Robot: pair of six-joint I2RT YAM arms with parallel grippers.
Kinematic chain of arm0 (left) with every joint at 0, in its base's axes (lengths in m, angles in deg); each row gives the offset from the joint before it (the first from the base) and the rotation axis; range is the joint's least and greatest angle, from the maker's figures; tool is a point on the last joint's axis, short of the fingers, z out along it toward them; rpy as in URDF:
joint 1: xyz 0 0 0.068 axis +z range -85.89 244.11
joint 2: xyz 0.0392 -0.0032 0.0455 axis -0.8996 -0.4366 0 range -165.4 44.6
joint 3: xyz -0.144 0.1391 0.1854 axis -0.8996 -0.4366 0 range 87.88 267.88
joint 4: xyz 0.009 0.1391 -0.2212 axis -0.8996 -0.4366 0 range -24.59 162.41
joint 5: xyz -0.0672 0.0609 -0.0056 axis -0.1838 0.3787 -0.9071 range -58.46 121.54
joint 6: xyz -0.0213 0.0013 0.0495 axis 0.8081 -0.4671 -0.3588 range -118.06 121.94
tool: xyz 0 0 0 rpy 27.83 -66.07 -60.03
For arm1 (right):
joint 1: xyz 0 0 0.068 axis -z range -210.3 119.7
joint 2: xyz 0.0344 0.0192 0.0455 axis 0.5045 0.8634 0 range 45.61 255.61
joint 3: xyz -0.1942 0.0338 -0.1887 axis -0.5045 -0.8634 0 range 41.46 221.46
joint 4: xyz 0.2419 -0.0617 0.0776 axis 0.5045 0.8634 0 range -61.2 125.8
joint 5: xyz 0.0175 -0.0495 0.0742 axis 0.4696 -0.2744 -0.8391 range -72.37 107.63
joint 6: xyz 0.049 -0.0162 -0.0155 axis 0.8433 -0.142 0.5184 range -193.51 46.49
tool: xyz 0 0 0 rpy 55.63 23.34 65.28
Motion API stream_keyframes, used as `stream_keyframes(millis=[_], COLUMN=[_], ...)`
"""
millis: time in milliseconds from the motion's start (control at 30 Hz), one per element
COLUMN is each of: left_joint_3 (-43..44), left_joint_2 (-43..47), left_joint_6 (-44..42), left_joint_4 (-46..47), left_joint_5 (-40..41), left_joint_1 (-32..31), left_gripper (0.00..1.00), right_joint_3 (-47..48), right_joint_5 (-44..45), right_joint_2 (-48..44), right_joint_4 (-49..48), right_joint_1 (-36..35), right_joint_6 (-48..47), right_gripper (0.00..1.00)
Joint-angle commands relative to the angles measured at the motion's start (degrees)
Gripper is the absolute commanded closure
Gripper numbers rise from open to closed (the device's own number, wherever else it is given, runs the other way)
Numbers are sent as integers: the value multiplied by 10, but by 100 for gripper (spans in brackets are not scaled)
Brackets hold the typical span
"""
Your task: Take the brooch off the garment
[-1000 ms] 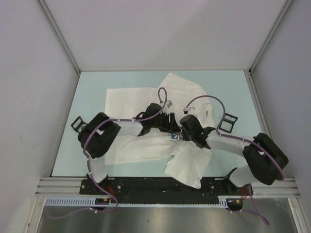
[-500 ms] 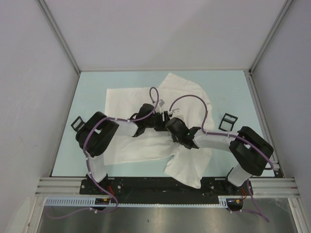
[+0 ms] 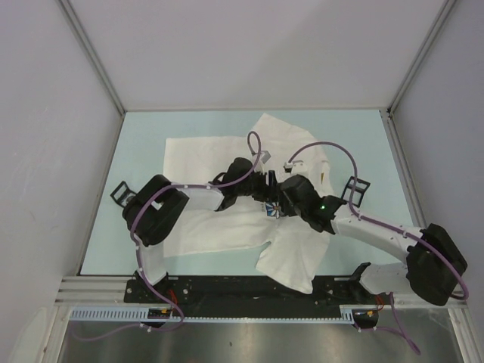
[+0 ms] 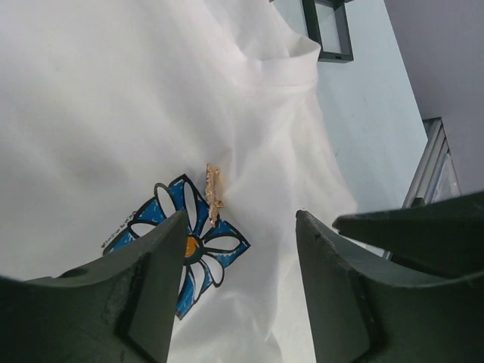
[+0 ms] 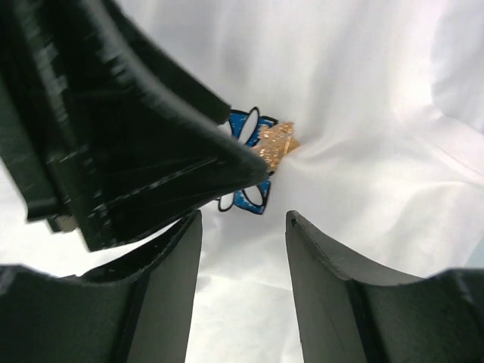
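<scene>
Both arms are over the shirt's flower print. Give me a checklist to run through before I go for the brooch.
1. Brooch visible, pinned to the garment at the edge of the flower print: ok.
2. Left jaws open, nothing between them: ok.
3. Right jaws open, nothing between them: ok.
4. Brooch gripped: not ok; neither pair closes on it.
5. Clearance between the arms: not ok; in the right wrist view the left finger crowds the brooch.
6. Brooch clasp open or shut: cannot tell.
</scene>
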Motion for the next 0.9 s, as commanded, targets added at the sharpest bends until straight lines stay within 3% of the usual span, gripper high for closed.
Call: stream_keyframes(millis=[0, 67, 233, 500, 633, 767, 867], left_joint_3=[12, 16, 35, 58, 61, 67, 83], left_joint_2=[1, -2, -17, -35, -37, -42, -57], left_joint_6=[-23, -24, -28, -29, -27, -26, -28], left_joint_4=[-25, -30, -48, -77, -86, -90, -95], left_joint_5=[22, 27, 27, 37, 54, 63, 46], left_joint_1=[-21, -23, -27, -29, -29, -29, -30], left_gripper=[38, 42, 50, 57, 60, 54, 59], right_joint_3=[-38, -49, -74, -75, -75, -75, -75], right_joint_5=[-65, -104, -154, -165, -171, -173, -175], right_joint_2=[-32, -31, -19, 20, 35, 47, 50], right_joint_4=[-60, -72, -115, -147, -154, -154, -175], right_joint_1=[70, 93, 149, 169, 171, 171, 172], right_joint_6=[41, 42, 44, 30, 25, 25, 25], right_gripper=[48, 51, 69, 91, 96, 96, 96])
